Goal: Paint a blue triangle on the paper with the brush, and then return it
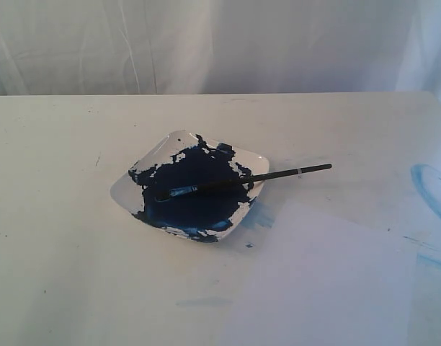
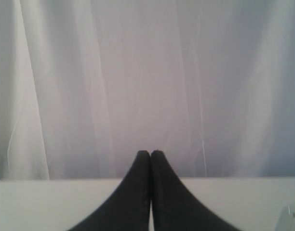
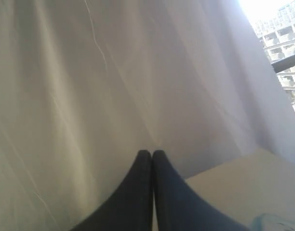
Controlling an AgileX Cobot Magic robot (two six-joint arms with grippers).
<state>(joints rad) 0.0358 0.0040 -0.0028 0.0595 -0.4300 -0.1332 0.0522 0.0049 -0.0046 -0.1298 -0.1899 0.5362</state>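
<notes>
1. The brush lay across the paint dish in the middle of the counter, with its handle overhanging toward the right edge.
2. It was likely light, thin, stiff and roll-prone, so the dry overhanging handle looked the best place to grip.
3. The left pincer and right pincer were clenched on nothing.

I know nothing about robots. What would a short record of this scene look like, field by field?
table: white, with a pale blue smear toward its right side
dish: white, square, coated with dark blue paint
brush: lies across the dish, bristles in the paint, handle poking out over the rim
paper: pale sheet lying flat beside the dish, no triangle on it yet
left tool: shut, holding nothing, facing a white curtain
right tool: shut, holding nothing, facing the curtain
</notes>
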